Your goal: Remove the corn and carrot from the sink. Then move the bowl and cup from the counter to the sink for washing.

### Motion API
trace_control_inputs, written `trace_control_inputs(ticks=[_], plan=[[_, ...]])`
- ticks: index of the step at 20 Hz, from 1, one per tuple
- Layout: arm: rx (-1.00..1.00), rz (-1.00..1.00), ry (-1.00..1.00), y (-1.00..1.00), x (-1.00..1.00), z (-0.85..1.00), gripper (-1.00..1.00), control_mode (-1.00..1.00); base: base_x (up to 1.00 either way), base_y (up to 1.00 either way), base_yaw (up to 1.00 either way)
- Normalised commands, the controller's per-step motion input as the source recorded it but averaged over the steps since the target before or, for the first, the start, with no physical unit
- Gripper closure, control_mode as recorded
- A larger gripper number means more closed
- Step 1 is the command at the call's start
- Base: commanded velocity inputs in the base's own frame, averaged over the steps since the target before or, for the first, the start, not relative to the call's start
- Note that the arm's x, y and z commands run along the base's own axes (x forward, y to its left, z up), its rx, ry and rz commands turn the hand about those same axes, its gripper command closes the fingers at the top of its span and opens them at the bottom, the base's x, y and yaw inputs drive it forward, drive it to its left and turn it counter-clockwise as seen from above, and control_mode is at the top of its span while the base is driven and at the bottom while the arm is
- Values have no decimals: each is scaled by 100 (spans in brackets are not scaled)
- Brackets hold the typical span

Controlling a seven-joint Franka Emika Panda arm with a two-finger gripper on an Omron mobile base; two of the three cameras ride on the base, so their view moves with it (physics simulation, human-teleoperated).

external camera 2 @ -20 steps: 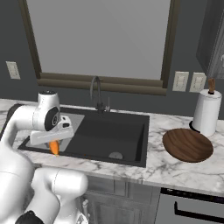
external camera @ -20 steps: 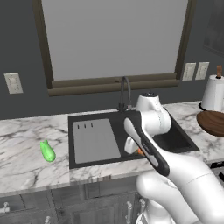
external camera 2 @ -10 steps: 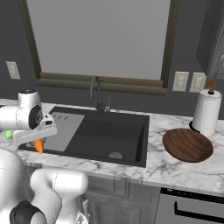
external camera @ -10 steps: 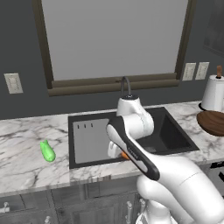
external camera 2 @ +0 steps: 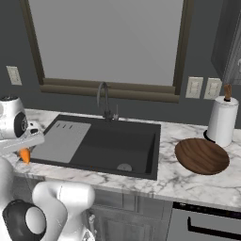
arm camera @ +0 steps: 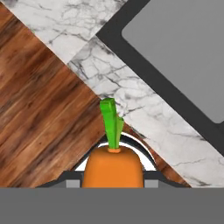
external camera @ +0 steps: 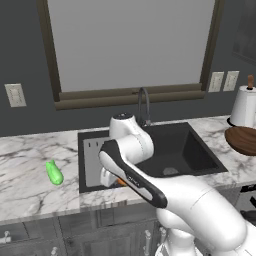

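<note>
The corn (external camera: 54,172) lies on the counter (external camera: 30,175) left of the sink (external camera: 187,150). At the sink's front left edge, the claw (external camera 2: 24,153) is closed on the carrot (arm camera: 113,166), green top pointing away. Right of the sink sits the bowl (external camera 2: 201,156), touching nothing.

Evenly lit, flat rendered light w/ no clear source; pale window (external camera: 132,42) reads as uniform grey, no glare. Soft shadows only: faint dark patch under bowl (external camera 2: 202,156), dim interior of sink (external camera 2: 117,141). Marble counter (external camera: 30,170) bright, walls and cabinets dark. Both base views slightly soft, low-res, jagged edges on arm outline. Hand view sharper up close; carrot (arm camera: 113,166) saturated, no blur. No visible edge distortion.
</note>
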Motion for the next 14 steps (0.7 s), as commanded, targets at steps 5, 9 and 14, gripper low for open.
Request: trace_control_inputs(ticks=[5, 9, 14], plan=[[-4, 0, 0, 68, 9, 0, 100, -100, 0, 0, 0], [-3, 0, 0, 65, 11, 0, 100, -100, 0, 0, 0], [0, 0, 0, 60, 11, 0, 100, -100, 0, 0, 0]])
